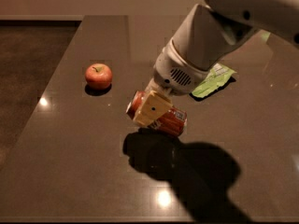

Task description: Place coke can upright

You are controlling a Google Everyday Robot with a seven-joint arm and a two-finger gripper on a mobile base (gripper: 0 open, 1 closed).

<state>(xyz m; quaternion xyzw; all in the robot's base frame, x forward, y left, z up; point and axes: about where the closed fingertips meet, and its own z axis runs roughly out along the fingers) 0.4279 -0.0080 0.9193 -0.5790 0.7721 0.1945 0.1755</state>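
Note:
The coke can (174, 121) is red with white lettering. It lies tilted on its side, its silver end pointing up-left, a little above the dark table (79, 167), and its shadow falls below it. My gripper (155, 111) is shut across the can's middle. One cream finger (150, 108) shows in front of the can and the other is hidden behind it. The white arm reaches down from the upper right.
A red apple (98, 75) sits on the table to the left of the can. A green snack bag (213, 80) lies behind the arm on the right. The table's left edge borders dark floor.

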